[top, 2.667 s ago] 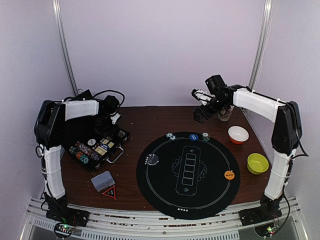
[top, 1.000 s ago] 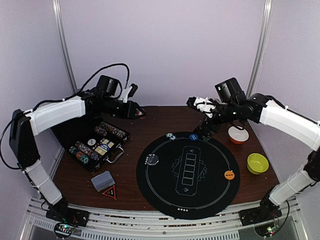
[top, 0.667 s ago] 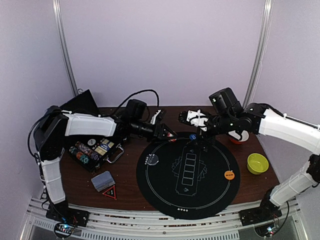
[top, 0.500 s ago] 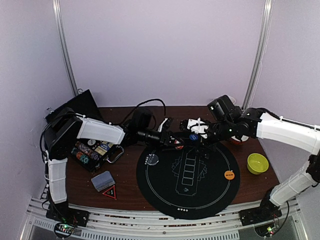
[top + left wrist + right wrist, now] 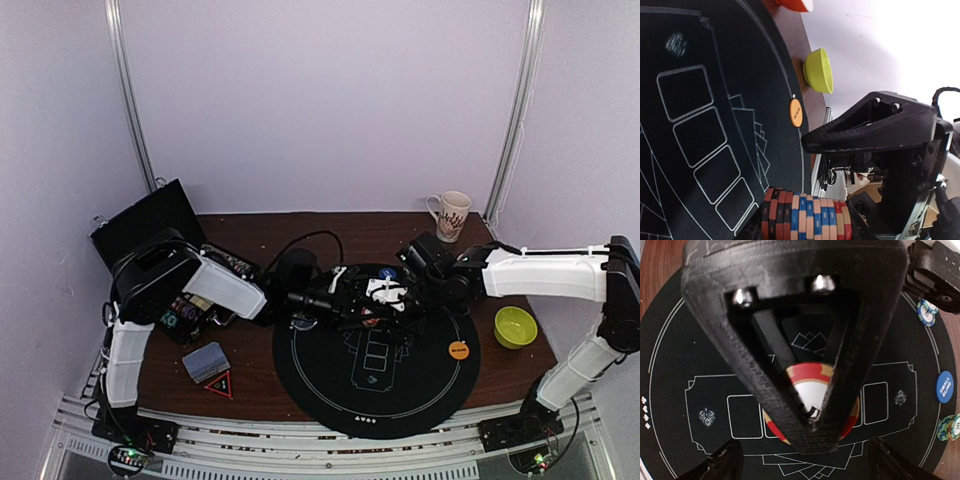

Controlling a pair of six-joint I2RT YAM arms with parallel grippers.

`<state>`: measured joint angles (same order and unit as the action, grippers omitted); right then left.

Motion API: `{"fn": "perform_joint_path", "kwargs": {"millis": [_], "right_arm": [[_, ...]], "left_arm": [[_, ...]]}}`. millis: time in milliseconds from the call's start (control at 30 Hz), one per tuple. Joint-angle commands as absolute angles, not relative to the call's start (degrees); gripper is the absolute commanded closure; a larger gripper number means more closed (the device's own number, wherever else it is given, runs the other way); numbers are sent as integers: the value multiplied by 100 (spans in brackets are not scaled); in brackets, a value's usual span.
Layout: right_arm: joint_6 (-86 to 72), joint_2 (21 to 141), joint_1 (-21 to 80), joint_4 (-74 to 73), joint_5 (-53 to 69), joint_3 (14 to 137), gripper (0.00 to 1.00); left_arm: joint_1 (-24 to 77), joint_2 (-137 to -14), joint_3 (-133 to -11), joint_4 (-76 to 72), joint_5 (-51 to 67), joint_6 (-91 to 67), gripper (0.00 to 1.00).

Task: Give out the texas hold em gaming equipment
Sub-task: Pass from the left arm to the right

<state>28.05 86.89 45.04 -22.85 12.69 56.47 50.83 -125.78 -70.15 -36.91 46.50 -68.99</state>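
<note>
My left gripper is over the middle of the black round mat, shut on a stack of stripe-edged poker chips in red, black and blue. My right gripper faces it from the right, open. In the right wrist view the left gripper's V-shaped fingers hold the stack end-on, with a red and cream chip showing. My right fingers stand wide on both sides. A blue button, an orange button and small chip stacks lie on the mat.
The open chip case stands at the left. A deck of grey-blue cards and a red triangle lie in front of it. A green bowl and a patterned mug are at the right.
Both arms have swung in from the back of the table to the mat's centre and now meet there. The left gripper has carried the chip stack with it.
</note>
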Motion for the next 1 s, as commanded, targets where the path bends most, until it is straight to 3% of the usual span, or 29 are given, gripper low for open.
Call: {"fn": "perform_joint_path", "kwargs": {"millis": [0,600,767,967], "right_arm": [[2902,8563,4536,-1597,1420,5210,13],[3773,9371,4538,-1052,1676,5145,22],[3737,9529,4548,-759,1527,5124,38],[3735,9753,4558,-711,1488,5217,37]], "left_arm": [[5198,-12954,-6861,-5015,4634,-7581,100],[5282,-13296,-6803,-5345,4439,-7892,100],[5282,-13357,-6829,-5317,4424,-7929,100],[5282,-13450,-6890,-5206,4412,-7945,99]]}}
